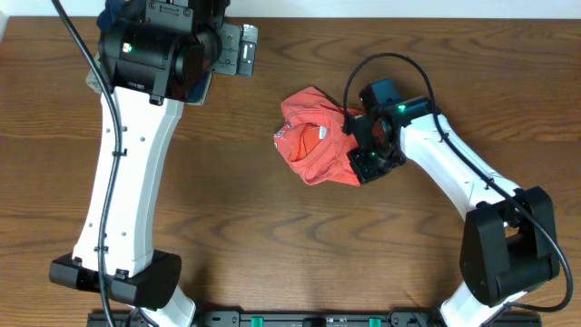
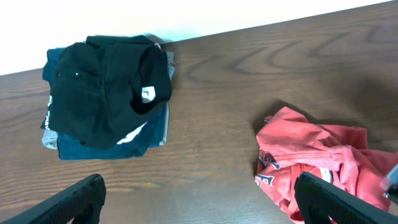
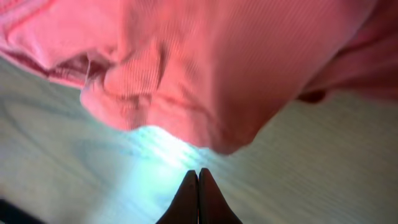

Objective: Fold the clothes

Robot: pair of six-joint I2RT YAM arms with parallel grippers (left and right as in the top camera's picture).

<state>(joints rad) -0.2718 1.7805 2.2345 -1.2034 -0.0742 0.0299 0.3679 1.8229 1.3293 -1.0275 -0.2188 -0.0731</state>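
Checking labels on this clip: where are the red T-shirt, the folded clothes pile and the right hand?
red T-shirt (image 1: 313,145), overhead, middle of the crumpled heap.
folded clothes pile (image 2: 102,99), left wrist, black top garment.
right hand (image 3: 198,177), right wrist, closed fingertips.

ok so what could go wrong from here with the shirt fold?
1. The right gripper is shut at the T-shirt edge with no cloth visibly between its fingers. If it advances, it may just shove the heap.
2. The T-shirt lies crumpled, so a blind pinch could take several layers.
3. The left gripper hangs open near the stack of dark folded garments and might snag it.
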